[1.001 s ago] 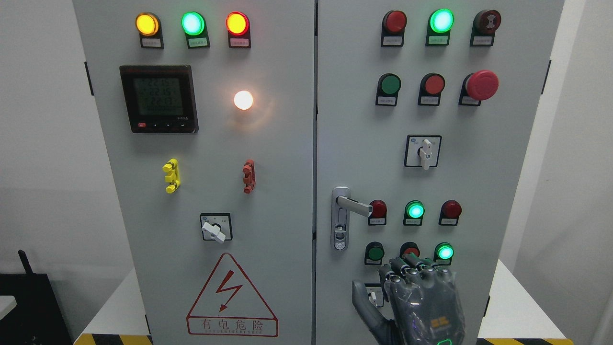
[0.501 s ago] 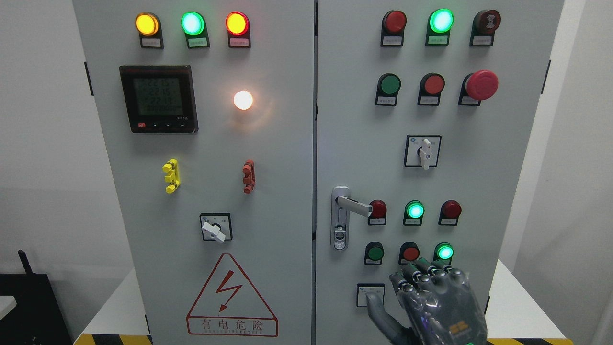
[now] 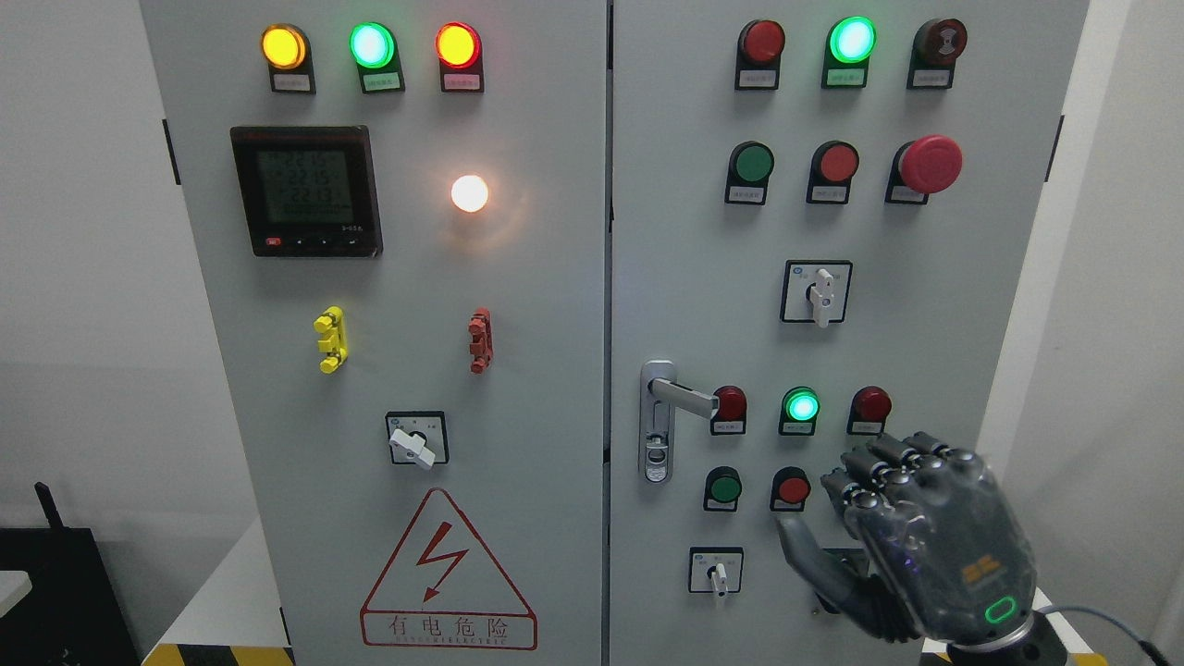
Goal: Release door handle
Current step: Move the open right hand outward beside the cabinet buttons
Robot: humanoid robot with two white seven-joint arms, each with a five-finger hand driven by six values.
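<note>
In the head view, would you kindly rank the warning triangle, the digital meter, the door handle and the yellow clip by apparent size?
Largest to smallest:
1. Warning triangle
2. Digital meter
3. Door handle
4. Yellow clip
All sit on the flat cabinet front, so nearness hardly skews this.

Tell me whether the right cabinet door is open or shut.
Shut. The right cabinet door sits flush beside the left door, its handle untouched; the right hand holds nothing.

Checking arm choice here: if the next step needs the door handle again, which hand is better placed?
Right. The right hand is the only one in view, at the lower right of the cabinet, fingers curled and empty, apart from the door handle. The left arm is not visible.
</note>
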